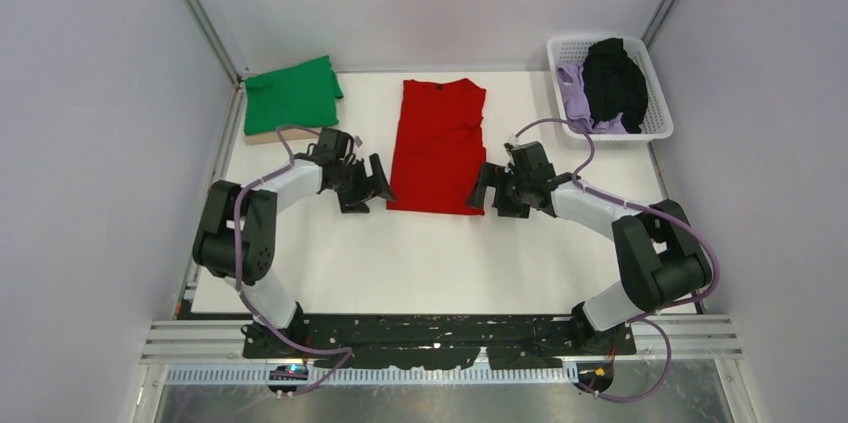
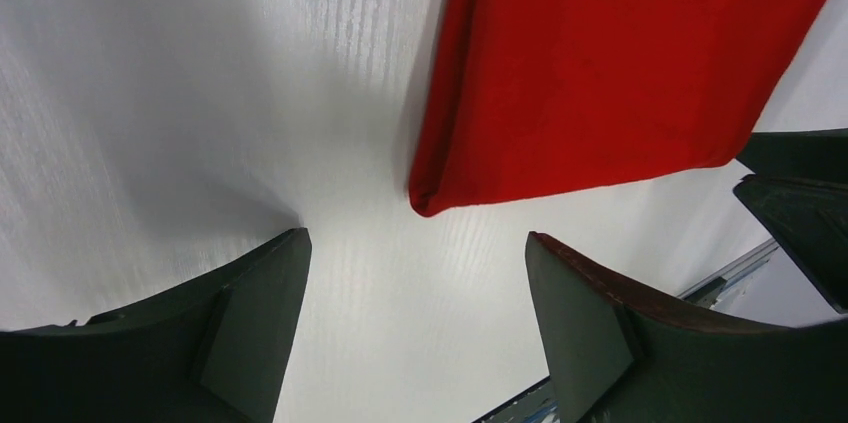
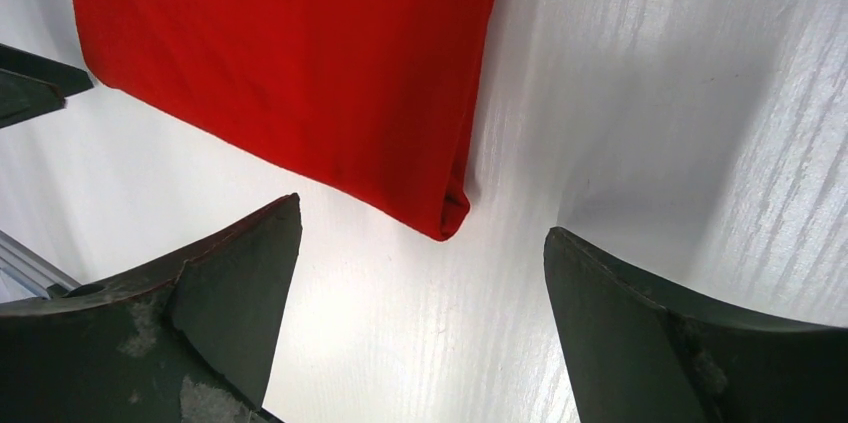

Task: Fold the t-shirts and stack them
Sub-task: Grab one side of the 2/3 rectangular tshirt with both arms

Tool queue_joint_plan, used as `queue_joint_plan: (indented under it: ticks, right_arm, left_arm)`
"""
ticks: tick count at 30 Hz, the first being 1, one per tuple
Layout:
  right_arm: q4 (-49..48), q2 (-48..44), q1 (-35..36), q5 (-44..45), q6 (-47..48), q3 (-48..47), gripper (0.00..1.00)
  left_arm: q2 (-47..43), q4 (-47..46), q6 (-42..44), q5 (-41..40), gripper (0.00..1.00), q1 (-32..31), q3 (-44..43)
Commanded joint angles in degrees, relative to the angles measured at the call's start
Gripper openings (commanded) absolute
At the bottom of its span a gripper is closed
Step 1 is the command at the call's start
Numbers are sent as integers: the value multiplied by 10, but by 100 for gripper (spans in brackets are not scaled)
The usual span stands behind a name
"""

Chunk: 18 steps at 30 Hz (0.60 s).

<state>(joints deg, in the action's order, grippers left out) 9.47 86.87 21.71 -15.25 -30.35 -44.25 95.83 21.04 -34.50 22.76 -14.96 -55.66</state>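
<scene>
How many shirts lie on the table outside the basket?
2 for sure: red shirt flat in the centre, green shirt folded far left. A tan edge beneath the green one may be a third.

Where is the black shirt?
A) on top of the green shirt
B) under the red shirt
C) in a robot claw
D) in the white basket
D: the black garment lies in the white basket at the table's far right corner, beside the lavender cloth.
</scene>
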Motion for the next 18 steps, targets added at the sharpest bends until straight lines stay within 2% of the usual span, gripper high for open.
queue_joint_plan:
  ticks: [1,6,9,12,18]
  right_arm:
    - [-22,3,5,16,-11,-3,98]
    - [-34,4,5,22,-23,8,99]
    - [-37,6,5,18,-25,11,100]
    - [-38,11,5,16,-25,11,100]
    - [-41,21,5,0,-21,5,94]
  left_arm:
    - [36,-26,-5,17,78,-11,-14]
    - [56,-28,-9,10,66,-26,-20]
    - [70,-29,-12,14,46,-28,-25]
    - [76,-29,-14,8,44,-31,-24]
    - [88,-29,-19,-7,30,-32,-28]
